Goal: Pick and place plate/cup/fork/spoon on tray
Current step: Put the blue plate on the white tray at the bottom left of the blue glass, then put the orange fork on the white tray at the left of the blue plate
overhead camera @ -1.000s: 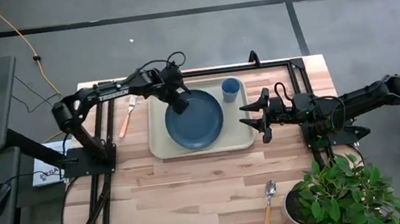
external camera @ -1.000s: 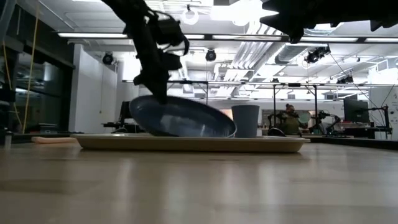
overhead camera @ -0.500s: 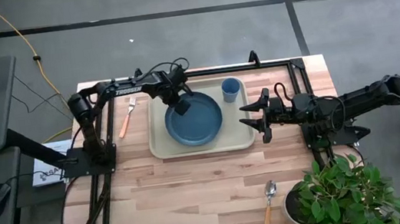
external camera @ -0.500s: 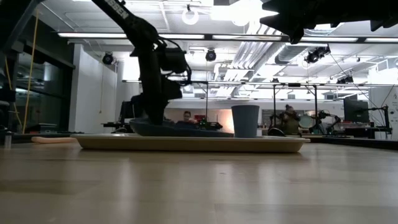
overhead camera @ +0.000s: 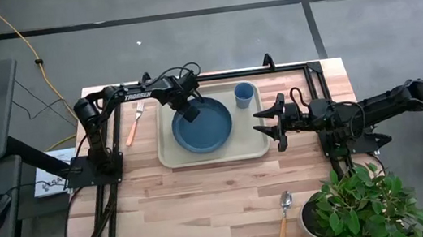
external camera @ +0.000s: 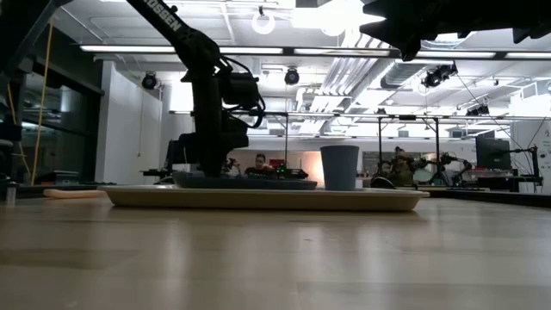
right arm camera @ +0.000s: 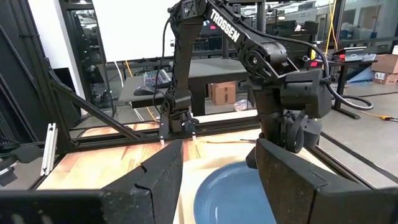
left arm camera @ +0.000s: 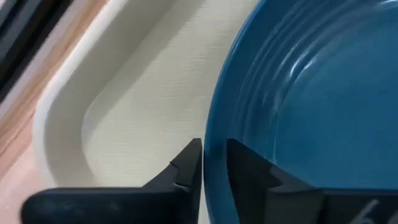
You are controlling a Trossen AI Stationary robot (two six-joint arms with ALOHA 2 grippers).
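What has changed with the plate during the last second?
The plate was tilted, held up by the left tool; now it lies flat on the tray, with the tool opening to release its rim. The cup, fork, spoon and right tool stayed put.

The plate (left arm camera: 311,106) is showing a glossy glazed blue surface with soft highlights on its ridges. The tray (left arm camera: 130,106) is looking like smooth, matt cream plastic. The table (overhead camera: 206,201) is showing pale wood grain. The spoon (overhead camera: 285,215) is gleaming with a silver metal bowl.
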